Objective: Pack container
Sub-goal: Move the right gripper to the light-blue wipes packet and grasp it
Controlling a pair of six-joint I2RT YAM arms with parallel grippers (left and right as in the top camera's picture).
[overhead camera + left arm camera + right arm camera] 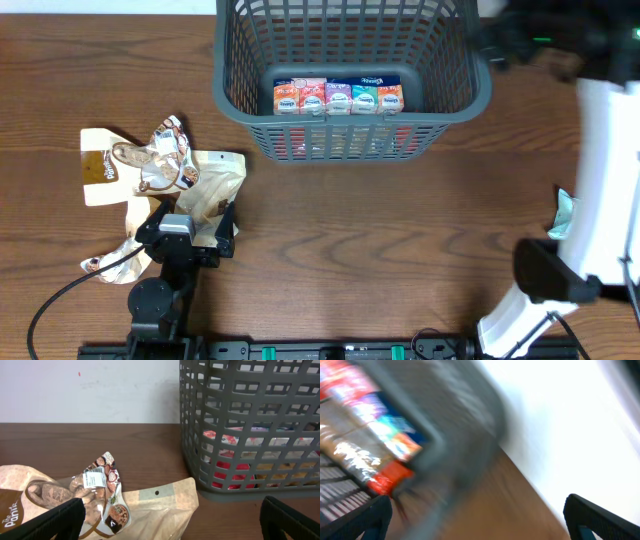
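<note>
The left gripper (170, 522), jaws wide, hovers over snack packets (165, 165) beside the basket (350, 122) of small cartons (338, 97); the right gripper (475, 520) is wide too.

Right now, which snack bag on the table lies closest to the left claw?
The plain tan bag, right at the left gripper; the others lie further left.

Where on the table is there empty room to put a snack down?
The widest bare table lies in front of the basket, between the snack bags and the right arm. Another patch sits left of the basket, above the bags. It is crowded around the bags, where the left gripper sits.
</note>
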